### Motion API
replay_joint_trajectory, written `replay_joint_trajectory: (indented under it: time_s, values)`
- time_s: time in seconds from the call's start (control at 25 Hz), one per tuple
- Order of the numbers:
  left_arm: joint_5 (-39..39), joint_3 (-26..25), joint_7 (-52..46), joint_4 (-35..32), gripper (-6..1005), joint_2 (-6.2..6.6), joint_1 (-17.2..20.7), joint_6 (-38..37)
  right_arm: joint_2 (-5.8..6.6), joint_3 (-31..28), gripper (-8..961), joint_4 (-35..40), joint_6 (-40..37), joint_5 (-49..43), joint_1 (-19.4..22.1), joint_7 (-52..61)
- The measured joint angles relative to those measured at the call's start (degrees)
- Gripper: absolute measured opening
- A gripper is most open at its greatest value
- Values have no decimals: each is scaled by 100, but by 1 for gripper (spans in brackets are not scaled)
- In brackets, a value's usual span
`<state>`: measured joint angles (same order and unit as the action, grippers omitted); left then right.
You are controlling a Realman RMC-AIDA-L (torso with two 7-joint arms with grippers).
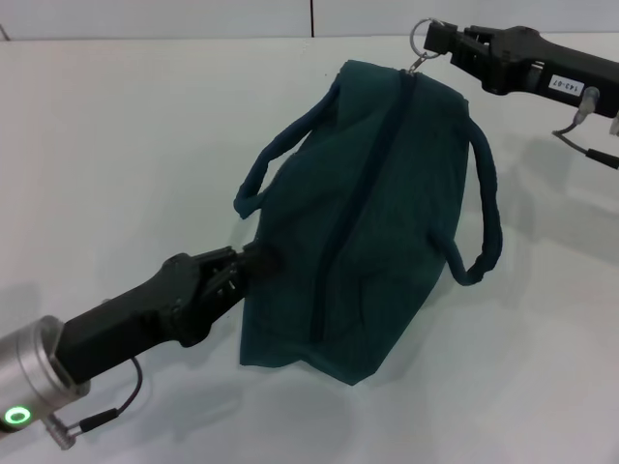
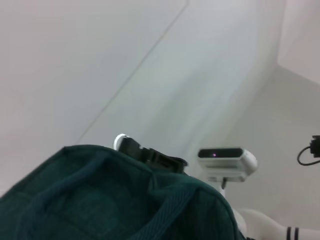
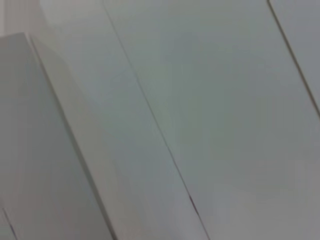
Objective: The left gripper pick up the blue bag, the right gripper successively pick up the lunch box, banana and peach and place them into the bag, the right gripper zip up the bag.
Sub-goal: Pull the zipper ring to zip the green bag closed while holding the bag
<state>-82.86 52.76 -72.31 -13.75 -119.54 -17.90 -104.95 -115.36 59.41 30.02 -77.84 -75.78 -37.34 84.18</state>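
From my remote seat the white counter (image 1: 116, 145) fills the head view, and the blue bag (image 1: 372, 222) stands at its centre, its long axis running from about 7 o'clock near me up to 1 o'clock at the far end. The zipper seam (image 1: 363, 193) follows that same line and looks closed along its whole length, so I judge the zipping all but finished; lunch box, banana and peach are nowhere in view, presumably inside. The left hand (image 1: 253, 266) comes in from 8 o'clock and is clamped on the near side fabric of the bag, steadying it. The right hand (image 1: 437, 37) sits at 1 o'clock, right at the far end of the seam, pinched narrow on the metal ring pull (image 1: 420, 41), which stands just clear of the bag's corner. So the pull lies at the end of its travel, directly beyond the bag from me, and the right arm is the one on it; any release should come away along 1 o'clock.
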Motion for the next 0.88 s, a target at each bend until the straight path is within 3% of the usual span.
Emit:
replay_joint_trajectory:
  time_s: [0.12,0.28,0.44,0.52,0.76,0.88]
  values:
    - [52,-3,247,-2,53,3,93,14,-9,2,16,94,-131,40,65,96]
    - [196,-100,316,-8,130,30,139,70,-35,68,17,441,-236,48,274,306]
    - [220,-534,216,-16,207,77,166,95,-39,143,17,622,-255,75,422,364]
    - [221,-988,-121,-153,246,129,223,163,-28,134,17,631,-285,94,474,367]
    - [120,-1442,-1324,-833,481,131,127,575,-12,107,17,639,-314,98,524,366]
    - [-268,-1411,-2128,-1130,683,268,-337,921,0,108,17,623,-320,93,526,366]
